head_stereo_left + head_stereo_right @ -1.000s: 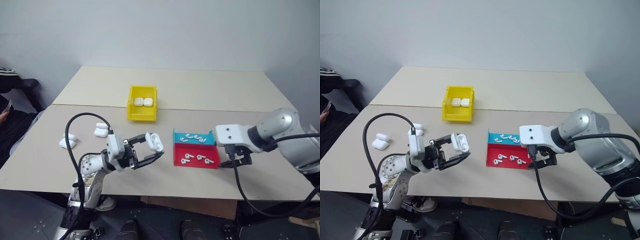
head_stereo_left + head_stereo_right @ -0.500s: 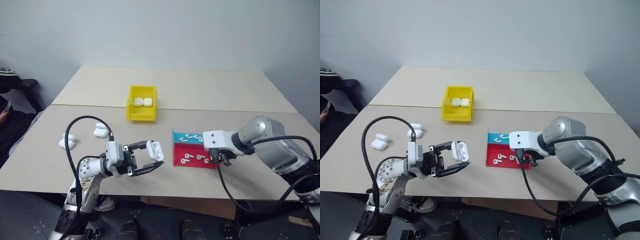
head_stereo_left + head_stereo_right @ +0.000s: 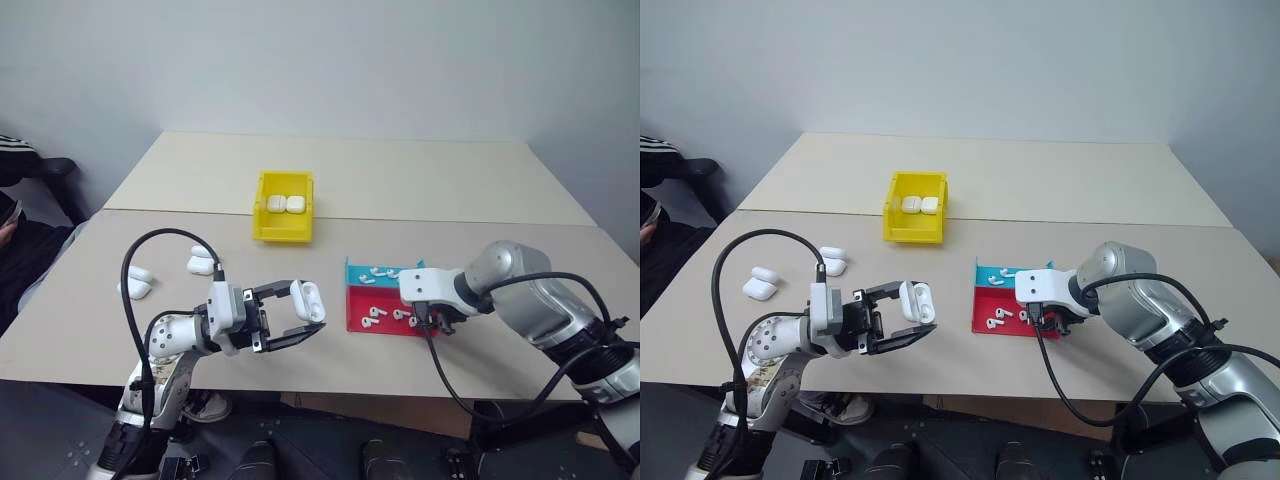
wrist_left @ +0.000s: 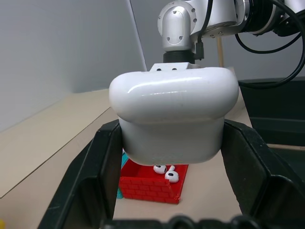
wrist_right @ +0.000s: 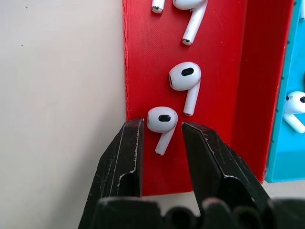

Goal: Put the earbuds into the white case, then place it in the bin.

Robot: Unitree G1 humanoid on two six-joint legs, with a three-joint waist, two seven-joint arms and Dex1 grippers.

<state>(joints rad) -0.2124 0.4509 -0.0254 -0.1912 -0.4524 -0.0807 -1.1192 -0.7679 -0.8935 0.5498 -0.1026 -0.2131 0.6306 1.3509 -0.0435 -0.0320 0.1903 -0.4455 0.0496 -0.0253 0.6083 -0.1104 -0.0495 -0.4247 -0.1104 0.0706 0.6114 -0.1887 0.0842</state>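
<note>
The left gripper (image 3: 295,315), lower left of centre in the left eye view, is clamped on the white case (image 3: 309,300) and holds it above the table (image 3: 420,180), clear of the surface. The right gripper (image 5: 162,131) has come down over the last second onto the red half of the red-and-teal tray (image 3: 352,312), right of centre. Its jaws have narrowed from a wide setting and now stand slightly apart, bracketing one earbud (image 5: 162,121); whether the fingers (image 5: 129,143) already touch it cannot be told. Judgement: the pick of an earbud is in progress, not completed. More earbuds (image 5: 185,81) lie just beside the target, so a skewed closure could disturb them. The bin (image 3: 284,206), upper centre, already holds two cases (image 3: 286,203). Spare cases (image 3: 204,262) lie at the left of the table.
</note>
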